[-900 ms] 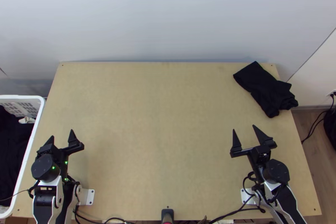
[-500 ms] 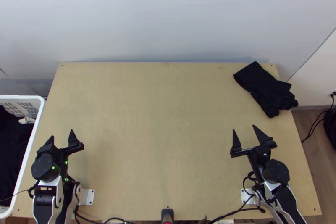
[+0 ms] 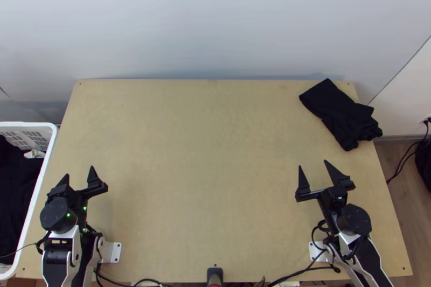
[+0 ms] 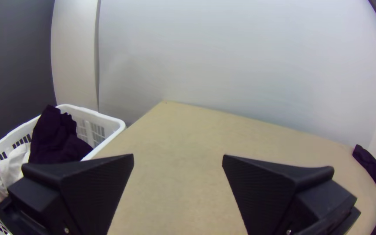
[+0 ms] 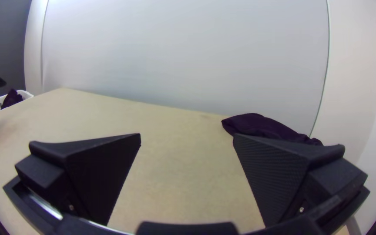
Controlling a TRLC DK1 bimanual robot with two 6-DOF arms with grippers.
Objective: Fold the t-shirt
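While left gripper [image 3: 78,171] and right gripper [image 3: 312,163] gape wide, empty, folding seems unstarted, probably needing black clothing [image 3: 19,201] from the laundry basket [image 3: 27,124].

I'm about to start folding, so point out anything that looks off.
The black cloth lies askew near the table's far right corner, its nearer end rumpled and poking past the right edge. Nothing looks spilled or damaged.
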